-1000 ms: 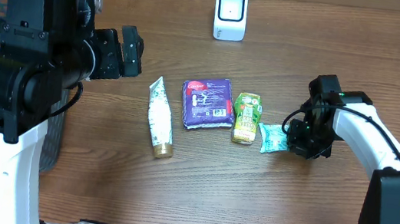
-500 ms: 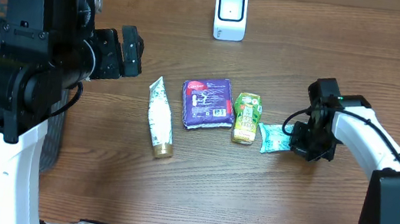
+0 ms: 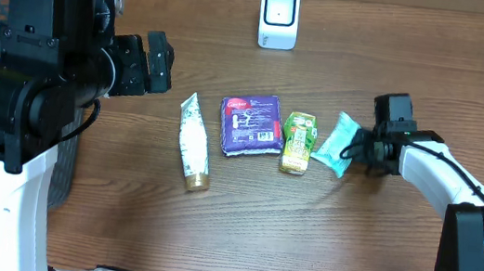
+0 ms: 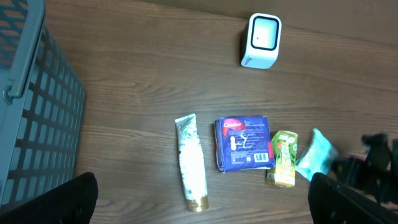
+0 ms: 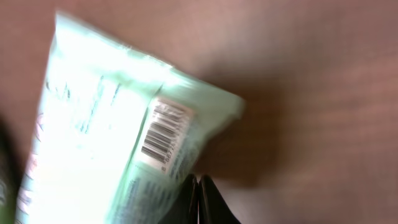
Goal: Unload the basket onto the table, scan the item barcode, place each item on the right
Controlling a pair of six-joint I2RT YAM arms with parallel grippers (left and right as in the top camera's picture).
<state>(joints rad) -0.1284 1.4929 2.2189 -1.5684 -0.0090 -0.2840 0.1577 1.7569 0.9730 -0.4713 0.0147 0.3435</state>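
Right wrist view fills with the mint-green packet (image 5: 118,124), its barcode label (image 5: 165,134) facing the lens; the right gripper (image 5: 197,194) has its two fingers pressed together on the packet's lower edge. Overhead, the packet (image 3: 337,142) sits right of centre, tilted, just beside a green carton (image 3: 297,143), with the right gripper (image 3: 355,151) shut against its right end. Left of the carton lie a purple pack (image 3: 253,125) and a white tube (image 3: 193,140) on the wooden table (image 3: 229,237). The white scanner (image 3: 278,17) stands at the top centre, well apart. At the upper left, the left gripper (image 3: 158,64) hangs spread wide and empty beside a grey basket (image 4: 37,112).
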